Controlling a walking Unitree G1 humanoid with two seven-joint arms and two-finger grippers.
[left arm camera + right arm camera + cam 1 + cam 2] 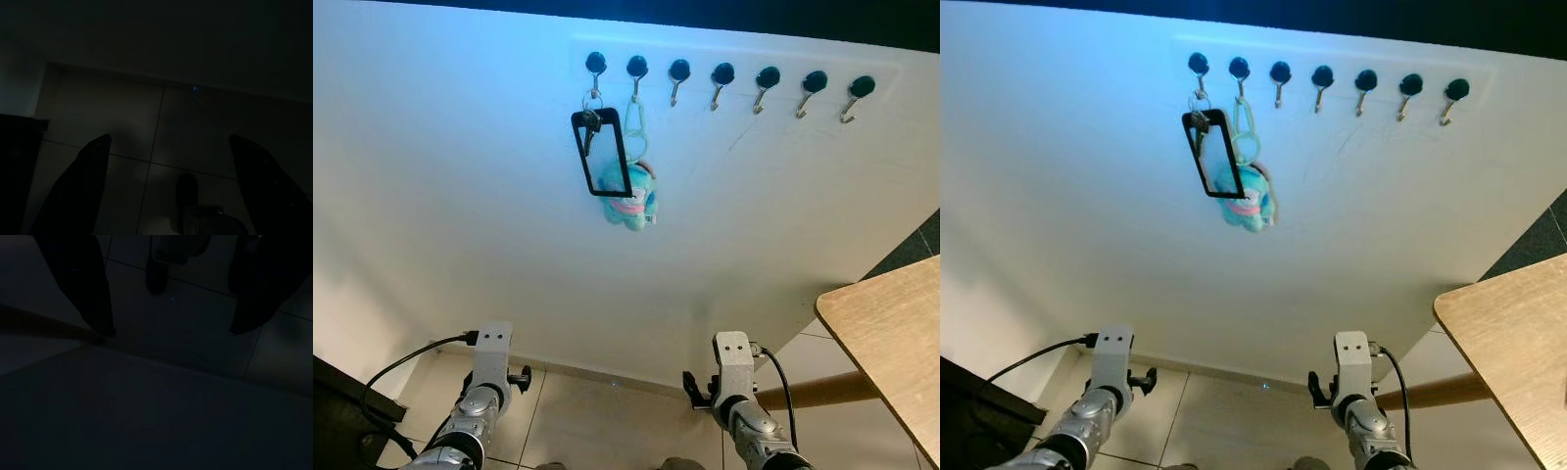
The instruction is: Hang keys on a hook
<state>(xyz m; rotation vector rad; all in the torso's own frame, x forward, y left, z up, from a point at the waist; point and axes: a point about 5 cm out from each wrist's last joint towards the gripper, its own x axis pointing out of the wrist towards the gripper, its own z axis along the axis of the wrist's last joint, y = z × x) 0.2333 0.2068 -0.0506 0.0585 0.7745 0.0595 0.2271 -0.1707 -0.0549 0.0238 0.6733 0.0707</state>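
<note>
Keys [591, 125] are up on the wall [440, 196], hanging off the first hook [595, 65] at the left end of a row of seven black-knobbed hooks near the wall's top edge. They dangle from a ring with a black rectangular tag [603, 150] that tilts a bit and hangs down over the neighbour's stuff. That neighbour is a teal plush keychain [631, 198] on a pale green clip, hung from the second hook [637, 68]. The tag overlaps the plush, so the two are touching or close to it. The other five hooks to the right are bare, ending with the last hook [861, 88] by the wall's right edge.

Both arms hang low, well apart from the hooks, down by the bottom edge of the wall over the tiled floor [597, 411]. The left gripper [171, 147] shows in its dark wrist view with its two black fingers spread wide, nothing between them, pointing at the floor tiles. The right gripper [168, 333] is the same deal: fingers wide apart, nothing held, floor and the wall's base behind them. Those wrist views are really dim, so not much else to make out.

A wooden table [891, 333] pokes in at the right, its corner near the wall's lower right.
</note>
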